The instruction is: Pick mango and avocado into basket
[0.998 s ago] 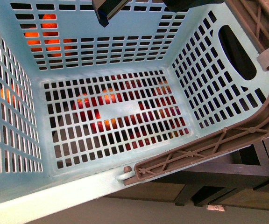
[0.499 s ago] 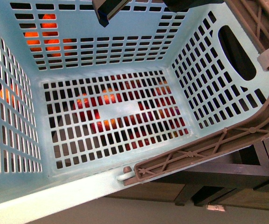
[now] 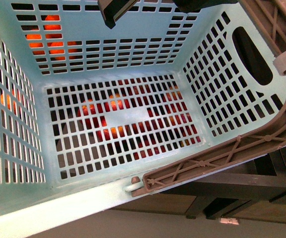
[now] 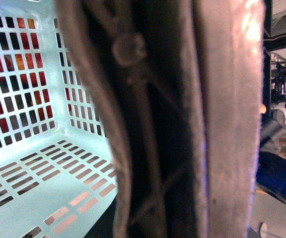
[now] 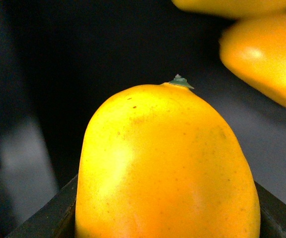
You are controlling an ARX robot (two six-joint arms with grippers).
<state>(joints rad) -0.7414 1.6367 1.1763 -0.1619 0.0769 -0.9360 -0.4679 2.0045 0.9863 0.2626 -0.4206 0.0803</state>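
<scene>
1. Front view: basket (image 3: 120, 119) interior is bare, neither fruit in it. Red-orange fruit (image 3: 56, 45) shows only through its slots, outside.
2. Right wrist view: mango (image 5: 168, 168) fills the frame, not yet in the basket. Cannot tell the right fingers' state.
3. Left wrist view: brown handle (image 4: 153, 124) fills the frame. Left fingers unseen, state unknown.
4. Avocado not seen. Both placements outstanding.
5. No legible writing.

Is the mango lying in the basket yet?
No: in the front view the basket floor is bare, and the red-orange fruit shows only through its slots, from outside.
</scene>
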